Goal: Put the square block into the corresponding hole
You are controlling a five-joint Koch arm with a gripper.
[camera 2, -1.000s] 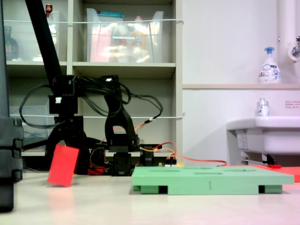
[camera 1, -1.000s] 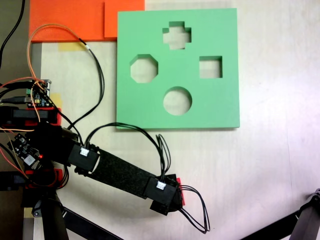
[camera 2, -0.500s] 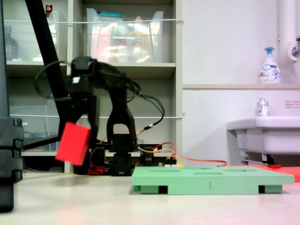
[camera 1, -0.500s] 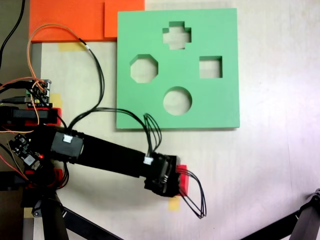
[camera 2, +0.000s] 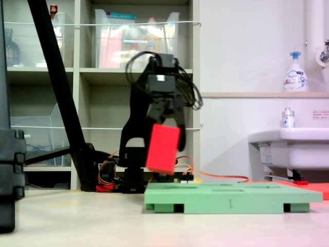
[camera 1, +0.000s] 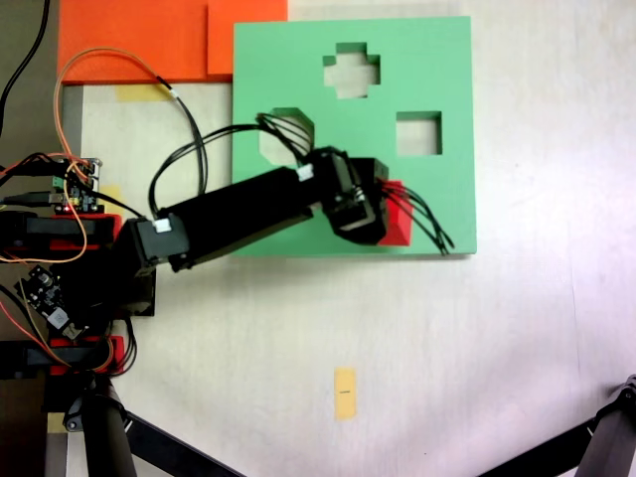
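The red square block hangs in the air, tilted, with my gripper shut on it. In the first exterior view it shows as a red edge past the black gripper head, over the green board, below and left of the square hole. In the second exterior view the block floats clearly above the board's left end. The gripper head covers the round cut-out in the first exterior view.
The green board also has a cross cut-out and an octagonal cut-out, partly behind the cables. A yellow paper tag lies on the table below. Orange foam sheets sit at top left. The arm base and circuit boards fill the first exterior view's left.
The arm has swung from the table near the yellow tag up over the green board, carrying the red block higher and toward the cut-outs. The yellow tag is now uncovered.
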